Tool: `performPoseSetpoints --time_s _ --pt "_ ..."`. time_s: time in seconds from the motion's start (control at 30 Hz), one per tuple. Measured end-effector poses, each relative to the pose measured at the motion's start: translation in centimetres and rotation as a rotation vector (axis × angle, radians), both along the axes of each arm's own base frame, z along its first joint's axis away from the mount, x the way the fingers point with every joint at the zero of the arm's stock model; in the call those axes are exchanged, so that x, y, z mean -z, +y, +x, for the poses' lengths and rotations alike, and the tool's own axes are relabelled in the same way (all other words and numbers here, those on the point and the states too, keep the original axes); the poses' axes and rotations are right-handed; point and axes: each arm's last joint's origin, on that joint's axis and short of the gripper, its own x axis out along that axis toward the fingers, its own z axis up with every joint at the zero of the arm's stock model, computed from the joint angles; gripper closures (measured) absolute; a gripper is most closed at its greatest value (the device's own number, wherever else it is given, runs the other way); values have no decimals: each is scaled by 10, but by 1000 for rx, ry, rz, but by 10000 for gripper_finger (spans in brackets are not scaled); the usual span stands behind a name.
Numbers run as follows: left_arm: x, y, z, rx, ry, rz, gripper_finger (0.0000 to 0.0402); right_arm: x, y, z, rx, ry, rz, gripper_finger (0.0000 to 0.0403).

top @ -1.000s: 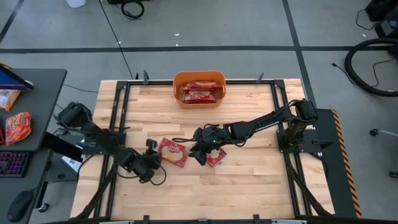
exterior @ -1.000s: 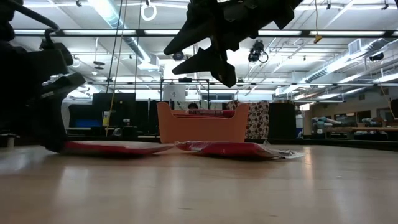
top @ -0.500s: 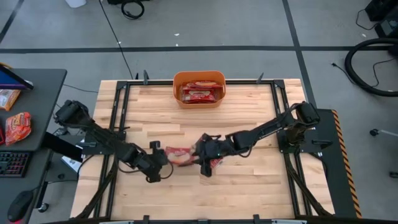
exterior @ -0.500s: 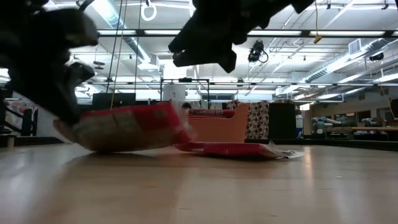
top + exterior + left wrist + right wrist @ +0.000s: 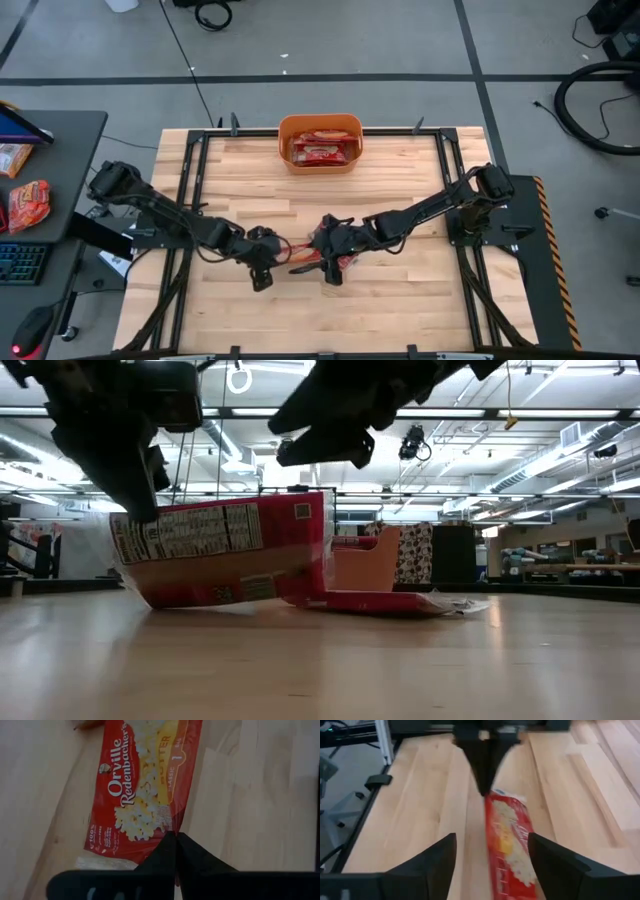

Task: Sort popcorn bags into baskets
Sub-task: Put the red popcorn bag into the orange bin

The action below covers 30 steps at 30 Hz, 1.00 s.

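Observation:
A red popcorn bag (image 5: 225, 555) stands tilted up on the table's middle, printed back facing the low camera. My left gripper (image 5: 172, 842) is shut on it (image 5: 285, 250). My right gripper (image 5: 492, 865) hangs open just above the bag's right end (image 5: 322, 500), fingers on either side of it in the right wrist view, touching nothing. A second red bag (image 5: 347, 262) (image 5: 385, 600) lies flat under the right arm. The orange basket (image 5: 320, 128) sits at the far edge with several red bags inside. My left gripper pinches the bag's edge (image 5: 167, 827) between its two shut fingers, near the upper left corner (image 5: 125, 520) as the low view shows it. The fingers come from above, slanting down from the table's left. The bag is raised and tilted, its lower long edge (image 5: 220, 600) on the wood.
Dark frame rails (image 5: 190, 170) run along the table's sides. A side desk on the left holds an orange-red snack packet (image 5: 28, 205) and a keyboard. Bare wood (image 5: 330, 310) lies toward the near edge and between the bags and the basket.
My left gripper has moved toward the table's right and risen, shut on the bag's left end. The bag, flat on the wood a second ago, has tipped up until it stands on its lower edge. The second bag has stayed flat.

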Motion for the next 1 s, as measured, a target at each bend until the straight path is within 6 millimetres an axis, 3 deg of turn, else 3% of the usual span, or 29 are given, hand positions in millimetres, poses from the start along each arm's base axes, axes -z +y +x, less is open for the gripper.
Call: performPoseSetpoints --time_s 0.17,0.37,0.53,0.7,0.8,1.0 --pt "-3 6 7 -35 -29 -72 396 6 3 -6 -2 60 -125 144" --pt "-10 11 16 -42 -108 -131 397 12 3 -11 -12 136 -172 173" --pt "-12 16 20 -54 -144 -139 396 16 -1 -14 -18 188 -201 235" --pt "-14 17 22 -38 -172 -144 393 18 -5 -15 -21 220 -199 330" --pt "-15 17 23 -38 -178 -145 376 19 -7 -15 -41 238 -174 378" --pt "-26 21 16 -45 -192 -149 308 13 -18 -20 7 278 -199 363"
